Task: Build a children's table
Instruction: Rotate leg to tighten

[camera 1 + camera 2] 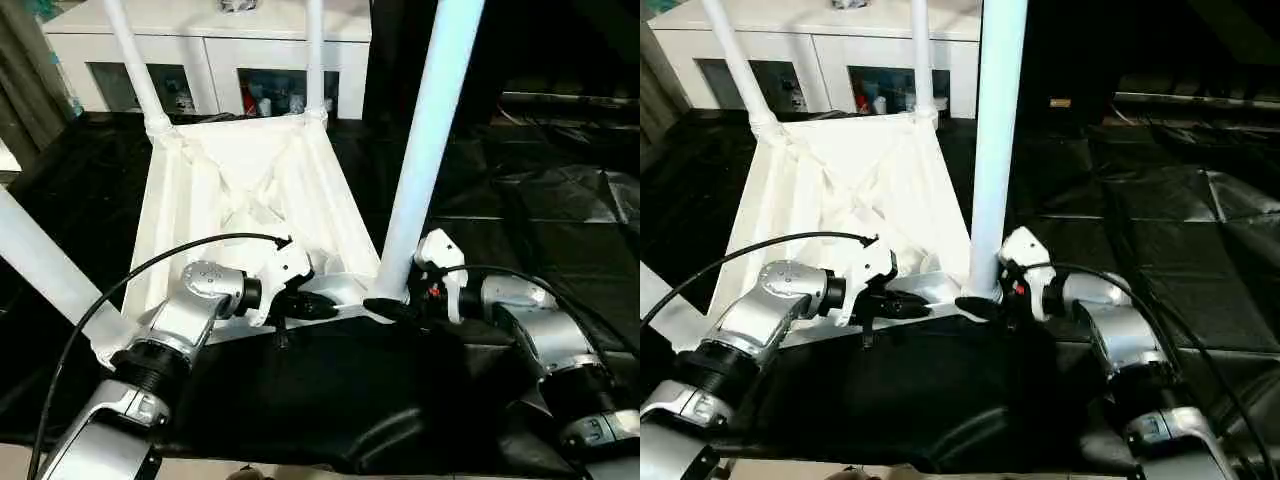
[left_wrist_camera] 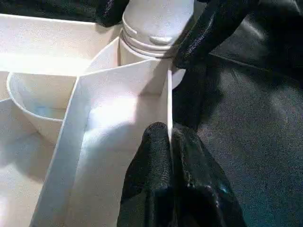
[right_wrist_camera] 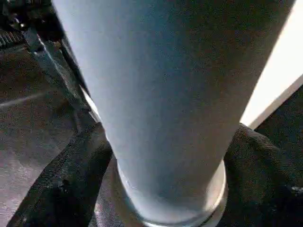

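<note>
Where right tool [image 3: 165,189] straddles leg [image 1: 425,150], tight rim

White table [image 1: 250,190] and legs [image 1: 430,140], black sheeting [image 1: 560,210] beneath.

Black floor sheeting [image 1: 560,230], white glass-door cabinet [image 1: 215,60] behind.

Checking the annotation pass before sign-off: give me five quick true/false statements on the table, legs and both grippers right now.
1. The table top lies underside up. True.
2. Only two legs stand in sockets. False: four do, including the near right leg.
3. The left gripper pinches the top's thin near edge wall. True.
4. The right gripper holds a loose leg lying on the floor. False: its fingers straddle the base of the upright near right leg.
5. A white cabinet stands behind the table. True.
</note>
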Robot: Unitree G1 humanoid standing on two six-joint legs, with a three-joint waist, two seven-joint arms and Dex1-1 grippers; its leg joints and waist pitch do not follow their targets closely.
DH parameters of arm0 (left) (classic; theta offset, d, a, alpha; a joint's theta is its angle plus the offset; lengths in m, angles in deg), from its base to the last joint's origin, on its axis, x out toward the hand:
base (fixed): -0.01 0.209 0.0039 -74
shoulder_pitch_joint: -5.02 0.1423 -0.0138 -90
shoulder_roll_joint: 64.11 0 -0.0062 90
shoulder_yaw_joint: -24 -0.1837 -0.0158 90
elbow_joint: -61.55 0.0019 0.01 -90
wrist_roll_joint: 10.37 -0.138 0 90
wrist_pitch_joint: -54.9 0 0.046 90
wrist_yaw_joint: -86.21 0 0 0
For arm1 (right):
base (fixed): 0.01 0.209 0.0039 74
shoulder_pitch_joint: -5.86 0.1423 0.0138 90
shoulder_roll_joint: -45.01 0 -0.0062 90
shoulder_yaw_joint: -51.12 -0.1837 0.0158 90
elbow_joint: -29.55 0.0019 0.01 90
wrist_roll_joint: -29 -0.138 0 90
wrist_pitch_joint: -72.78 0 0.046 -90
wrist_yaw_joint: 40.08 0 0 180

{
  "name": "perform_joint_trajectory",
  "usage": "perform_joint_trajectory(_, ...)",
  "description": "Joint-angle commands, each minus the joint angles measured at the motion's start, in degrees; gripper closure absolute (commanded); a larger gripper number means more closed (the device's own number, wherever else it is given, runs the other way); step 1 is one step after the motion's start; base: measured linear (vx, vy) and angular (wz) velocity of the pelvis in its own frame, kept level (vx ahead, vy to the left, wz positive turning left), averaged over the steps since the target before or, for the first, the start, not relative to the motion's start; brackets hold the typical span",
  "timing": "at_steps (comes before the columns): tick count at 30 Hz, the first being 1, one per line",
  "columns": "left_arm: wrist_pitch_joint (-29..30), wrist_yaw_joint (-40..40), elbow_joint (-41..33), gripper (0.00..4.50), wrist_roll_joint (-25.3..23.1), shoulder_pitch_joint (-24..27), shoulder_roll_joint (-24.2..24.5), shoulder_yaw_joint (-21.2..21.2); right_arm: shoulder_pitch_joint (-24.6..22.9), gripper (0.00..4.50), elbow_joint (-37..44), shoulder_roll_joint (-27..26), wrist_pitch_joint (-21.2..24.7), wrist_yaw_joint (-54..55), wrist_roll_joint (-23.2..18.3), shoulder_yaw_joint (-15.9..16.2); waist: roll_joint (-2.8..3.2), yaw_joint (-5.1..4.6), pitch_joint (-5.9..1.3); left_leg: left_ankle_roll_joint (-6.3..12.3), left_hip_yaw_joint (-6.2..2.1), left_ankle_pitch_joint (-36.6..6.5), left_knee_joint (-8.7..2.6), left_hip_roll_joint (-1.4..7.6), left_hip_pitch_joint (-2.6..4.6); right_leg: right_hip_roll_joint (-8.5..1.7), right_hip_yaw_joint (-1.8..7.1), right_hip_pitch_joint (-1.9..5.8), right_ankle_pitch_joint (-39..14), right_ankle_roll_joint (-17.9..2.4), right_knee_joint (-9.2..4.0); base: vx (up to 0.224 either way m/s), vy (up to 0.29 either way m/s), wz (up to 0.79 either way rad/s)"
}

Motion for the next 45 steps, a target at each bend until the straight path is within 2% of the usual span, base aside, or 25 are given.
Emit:
perform_joint_trajectory(1,-0.1,-1.8,-2.4,4.50,2.1,-0.3,-0.7,-0.4,-1.3,1.08,1.3,0.1,0.6,-1.0,-0.3,0.5,-0.89,-0.05,-3.59,4.86,-0.28,-7.2,-3.81,2.25,0.46,-3.74,2.54,3.18,-7.3,-14.5,-3.66,0.000,0.000,0.00)
perform_joint_trajectory(9,0.9,-2.2,-3.5,4.50,2.4,0.2,-0.5,-0.3,-2.0,1.75,1.1,-0.7,1.1,-1.3,-1.6,-0.2,-0.67,-0.03,-3.66,4.61,-0.33,-7.0,-3.78,2.19,0.43,-3.70,2.52,3.24,-7.3,-14.3,-3.64,0.000,0.000,0.00)
perform_joint_trajectory(15,1.2,0.2,-2.1,4.50,1.5,-0.3,-1.7,-0.1,-2.4,1.81,-0.6,-2.7,2.1,3.2,-1.7,-1.6,-0.51,-0.11,-3.68,4.48,-0.37,-7.1,-3.78,2.14,0.44,-3.64,2.47,3.27,-6.5,-14.7,-3.62,0.000,0.000,0.00)
perform_joint_trajectory(16,1.2,4.2,-0.5,4.50,0.2,-1.1,-3.4,0.1,-1.9,1.81,-3.0,-4.8,1.8,9.5,-0.7,-3.3,-0.25,-0.22,-3.65,4.28,-0.40,-7.4,-3.79,2.15,0.43,-3.67,2.49,3.19,-6.9,-14.6,-3.60,0.000,0.000,0.00)
perform_joint_trajectory(17,1.2,6.4,0.4,4.50,-0.4,-1.6,-4.3,0.2,-1.6,1.81,-4.3,-6.0,1.6,13.1,-0.3,-4.2,-0.33,-0.58,-3.35,3.32,-0.35,-9.1,-4.01,2.10,0.56,-3.71,2.53,2.95,-9.7,-14.2,-4.11,0.000,0.000,0.00)
perform_joint_trajectory(18,1.2,7.2,0.7,4.50,-0.7,-1.8,-4.7,0.3,-1.4,1.81,-4.8,-6.5,1.5,14.5,-0.1,-4.6,-0.48,-0.61,-3.28,2.13,-0.42,-11.0,-4.11,1.91,0.78,-3.78,2.46,3.11,-13.9,-13.2,-4.60,0.000,0.000,0.00)
perform_joint_trajectory(19,1.3,8.3,1.1,4.50,-1.1,-2.0,-5.2,0.2,-1.3,1.81,-5.3,-7.1,1.5,16.1,0.0,-5.0,-0.55,-0.59,-3.35,1.79,-0.47,-11.3,-4.15,1.90,0.80,-3.88,2.48,3.15,-15.0,-12.7,-4.61,0.000,0.000,0.00)
perform_joint_trajectory(20,1.6,10.5,1.7,4.50,-1.9,-2.5,-6.2,0.1,-1.0,1.81,-6.0,-8.3,1.7,19.4,0.1,-5.9,-0.31,-0.84,-3.19,1.37,-0.51,-11.9,-4.32,1.92,0.70,-3.79,2.56,2.98,-16.7,-11.8,-4.84,0.000,0.000,0.00)
perform_joint_trajectory(22,2.7,13.5,2.7,4.50,-2.6,-3.2,-8.0,0.0,-0.6,1.81,-6.9,-10.2,1.9,24.1,0.3,-7.2,-0.43,-1.03,-3.14,0.77,-0.55,-12.8,-4.39,1.88,0.86,-3.74,2.57,2.87,-18.1,-11.1,-5.07,0.000,0.000,0.00)
perform_joint_trajectory(23,4.2,22.1,5.2,4.50,-4.3,-5.1,-12.8,0.3,0.4,1.81,-8.7,-14.0,2.8,34.1,0.9,-9.6,-0.31,-1.22,-3.04,0.46,-0.57,-13.0,-4.49,1.83,0.85,-3.65,2.53,2.78,-19.2,-10.5,-5.26,0.000,0.000,0.00)
perform_joint_trajectory(24,4.6,23.4,5.6,4.50,-4.5,-5.4,-13.6,0.4,0.6,1.81,-8.9,-14.5,2.8,35.5,1.1,-9.9,-0.38,-1.56,-3.03,-0.30,-0.71,-14.2,-4.51,1.80,1.07,-3.62,2.42,2.67,-20.8,-10.1,-5.37,0.000,0.000,0.00)
perform_joint_trajectory(25,5.5,28.0,7.0,4.50,-5.1,-6.4,-16.8,0.5,1.4,1.81,-10.0,-16.1,2.7,39.9,1.8,-10.5,-0.34,-1.54,-3.16,-0.37,-0.72,-14.0,-4.46,1.69,1.12,-3.65,2.40,2.77,-20.9,-10.0,-5.43,0.000,0.000,0.00)
perform_joint_trajectory(27,5.6,31.0,7.8,4.50,-6.2,-6.9,-20.1,-0.2,2.3,1.81,-11.1,-17.6,2.2,42.9,2.6,-10.6,-0.48,-1.76,-3.23,0.16,-0.71,-13.0,-4.39,1.62,0.78,-3.56,2.46,2.90,-18.8,-10.1,-5.45,0.000,0.000,0.00)
perform_joint_trajectory(29,4.4,30.5,7.5,4.50,-7.2,-6.4,-20.5,-1.9,2.6,1.81,-11.1,-17.8,1.1,42.7,3.4,-9.7,-0.30,-1.63,-3.42,1.26,-0.67,-11.5,-4.20,1.57,0.47,-3.61,2.49,3.10,-15.8,-10.3,-5.25,0.000,0.000,0.00)
perform_joint_trajectory(31,3.5,30.0,7.4,4.50,-8.0,-6.0,-20.2,-2.9,2.6,1.81,-10.9,-18.0,0.6,42.3,3.6,-9.3,-0.51,-1.64,-3.42,2.47,-0.62,-11.2,-4.15,1.42,0.29,-3.59,2.39,3.19,-15.6,-10.1,-5.31,0.000,0.000,0.00)
perform_joint_trajectory(33,2.3,29.3,7.3,4.50,-8.3,-5.7,-19.7,-3.4,2.5,1.81,-10.3,-18.1,0.2,41.9,3.2,-9.6,-0.34,-1.52,-3.53,3.17,-0.62,-10.4,-4.08,1.47,0.29,-3.67,2.39,3.13,-16.0,-9.9,-5.34,0.000,0.000,0.00)
perform_joint_trajectory(34,2.0,29.2,7.4,4.50,-8.4,-5.6,-19.5,-3.3,2.3,1.46,-9.7,-18.2,0.3,41.2,2.8,-10.0,-0.31,-1.54,-3.51,3.22,-0.61,-10.3,-4.09,1.48,0.23,-3.65,2.38,3.14,-15.9,-10.0,-5.34,0.000,0.000,0.00)
perform_joint_trajectory(35,1.8,29.1,7.4,4.50,-8.4,-5.6,-19.4,-3.2,2.1,1.46,-9.4,-18.1,0.3,40.8,2.6,-10.1,-0.27,-1.62,-3.48,3.26,-0.63,-10.5,-4.16,1.56,0.25,-3.57,2.33,3.11,-15.8,-10.1,-5.33,0.000,0.000,0.00)
perform_joint_trajectory(36,0.9,29.0,7.7,4.50,-8.6,-5.6,-19.3,-3.1,2.0,1.12,-9.1,-18.1,0.0,40.8,2.4,-10.5,-0.23,-1.60,-3.51,3.24,-0.67,-10.8,-4.18,1.60,0.29,-3.60,2.31,3.10,-15.8,-10.2,-5.33,0.000,0.000,0.00)
perform_joint_trajectory(37,0.8,29.3,7.9,4.50,-8.7,-5.7,-19.0,-2.9,1.9,1.12,-8.5,-18.1,-0.1,40.4,2.0,-10.8,-0.61,-1.65,-3.50,3.26,-0.62,-10.8,-4.18,1.60,0.25,-3.58,2.31,3.12,-15.7,-10.2,-5.34,0.000,0.000,0.00)
perform_joint_trajectory(39,-0.4,29.2,8.4,4.50,-9.0,-6.0,-18.6,-2.7,1.6,1.01,-7.5,-17.5,-0.6,40.4,1.9,-10.9,-0.37,-1.57,-3.47,3.35,-0.66,-10.9,-4.23,1.65,0.28,-3.62,2.37,3.04,-15.5,-10.3,-5.30,0.000,0.000,0.00)
perform_joint_trajectory(40,-1.2,29.2,8.6,4.50,-9.0,-6.1,-18.4,-2.5,1.4,0.86,-6.7,-16.9,-0.9,39.7,2.3,-10.5,-0.84,-1.64,-3.49,3.40,-0.63,-10.8,-4.23,1.64,0.21,-3.58,2.36,3.13,-15.4,-10.2,-5.26,0.000,0.000,0.00)
perform_joint_trajectory(43,-3.1,29.0,8.7,4.50,-8.6,-6.1,-18.0,-1.8,0.6,0.74,-3.6,-15.7,-0.7,38.2,1.5,-10.6,-0.62,-1.39,-3.44,3.63,-0.56,-10.8,-4.20,1.69,0.41,-3.66,2.45,2.98,-15.7,-10.1,-5.34,0.000,0.000,0.00)
perform_joint_trajectory(44,-5.3,28.8,8.5,4.50,-8.2,-5.8,-17.7,-1.4,-0.5,0.74,0.0,-14.3,-0.2,36.1,0.4,-10.9,-1.18,-1.37,-3.36,3.99,-0.52,-10.4,-4.21,1.62,0.26,-3.53,2.43,3.18,-15.4,-9.8,-5.40,0.000,0.000,0.00)
perform_joint_trajectory(45,-6.4,28.7,8.2,4.50,-7.9,-5.6,-17.6,-1.1,-1.1,0.74,1.7,-13.5,0.0,35.0,-0.1,-11.0,-1.01,-1.11,-3.41,4.17,-0.51,-10.2,-4.15,1.68,0.33,-3.64,2.51,3.12,-15.3,-9.8,-5.26,0.000,0.000,0.00)
